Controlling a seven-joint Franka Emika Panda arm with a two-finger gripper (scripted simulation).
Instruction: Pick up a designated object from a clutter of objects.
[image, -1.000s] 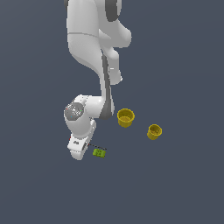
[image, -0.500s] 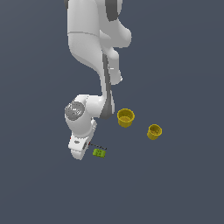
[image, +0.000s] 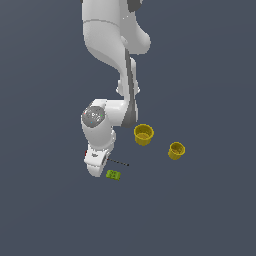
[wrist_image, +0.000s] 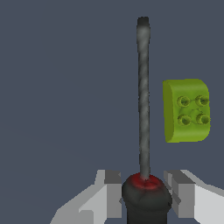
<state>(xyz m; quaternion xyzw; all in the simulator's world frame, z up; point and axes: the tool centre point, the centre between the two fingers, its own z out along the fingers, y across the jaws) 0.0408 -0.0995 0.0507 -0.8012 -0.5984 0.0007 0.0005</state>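
Note:
The screwdriver (wrist_image: 143, 100) is held just off the floor with its thin dark shaft pointing away from the wrist camera. Its red-and-black handle (wrist_image: 146, 197) sits between my two fingers (wrist_image: 113, 192). My gripper (wrist_image: 145, 188) is closed against the handle on both sides. In the exterior view the gripper (image: 96, 167) is a little above the floor, and the shaft (image: 119, 162) sticks out toward the exterior view's right. The handle is mostly hidden behind the hand there.
A small green studded block (wrist_image: 186, 110) lies right beside the shaft and also shows in the exterior view (image: 113, 174). Two yellow cups stand further toward the exterior view's right, the larger (image: 143, 134) and the smaller (image: 176, 150).
The hand has shifted slightly toward the exterior view's right and begun to rise. The screwdriver's shaft now shows clearly beside it. The cups and the block have not moved.

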